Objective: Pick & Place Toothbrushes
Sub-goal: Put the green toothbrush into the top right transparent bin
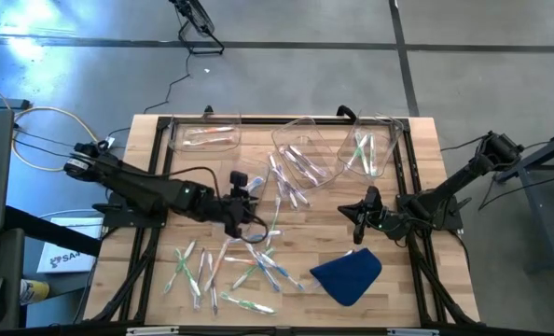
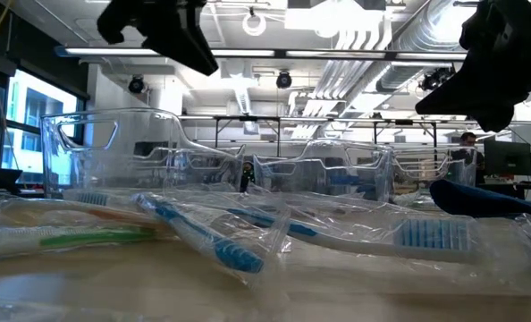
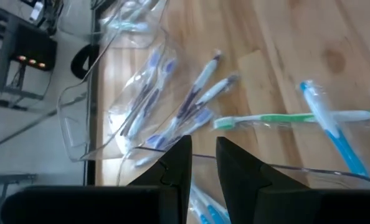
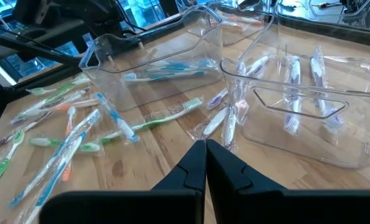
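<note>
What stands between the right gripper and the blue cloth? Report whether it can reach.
Probably yes. The blue cloth lies close beside the right gripper with nothing between them, though the gripper faces away from it and is shut.

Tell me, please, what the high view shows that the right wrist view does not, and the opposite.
Only the high view shows the blue cloth, the left gripper over the loose toothbrushes, and both whole arms. Only the right wrist view shows the right gripper from close, fingers shut and empty, and the wrapped brushes inside the nearest bin. Both show the wooden table, clear bins and scattered toothbrushes.
</note>
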Tool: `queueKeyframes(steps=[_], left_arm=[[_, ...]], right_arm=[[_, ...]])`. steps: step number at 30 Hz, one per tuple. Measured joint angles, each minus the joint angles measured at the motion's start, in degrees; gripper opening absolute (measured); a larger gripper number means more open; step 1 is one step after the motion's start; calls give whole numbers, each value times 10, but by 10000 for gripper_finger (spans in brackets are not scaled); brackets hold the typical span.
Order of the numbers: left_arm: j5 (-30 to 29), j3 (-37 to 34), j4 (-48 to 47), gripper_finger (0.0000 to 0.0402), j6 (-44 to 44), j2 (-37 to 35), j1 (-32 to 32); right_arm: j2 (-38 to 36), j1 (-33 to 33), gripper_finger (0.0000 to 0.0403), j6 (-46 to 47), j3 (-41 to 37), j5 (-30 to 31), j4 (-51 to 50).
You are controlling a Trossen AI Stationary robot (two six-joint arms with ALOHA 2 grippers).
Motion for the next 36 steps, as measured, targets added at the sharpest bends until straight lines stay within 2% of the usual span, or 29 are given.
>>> queueKeyframes(steps=[25,27,32,36], left_arm=[[1,-1,6,70,-8,0,-4],[19,-1,12,70,-21,0,-4],[117,-1,43,70,-59,0,-9],[158,-1,65,70,-68,0,-30]], right_arm=[[0,0,3,0,0,1,-1],[0,0,3,0,0,0,-1],[0,0,3,-2,0,0,-1],[0,0,3,-2,0,0,-2]])
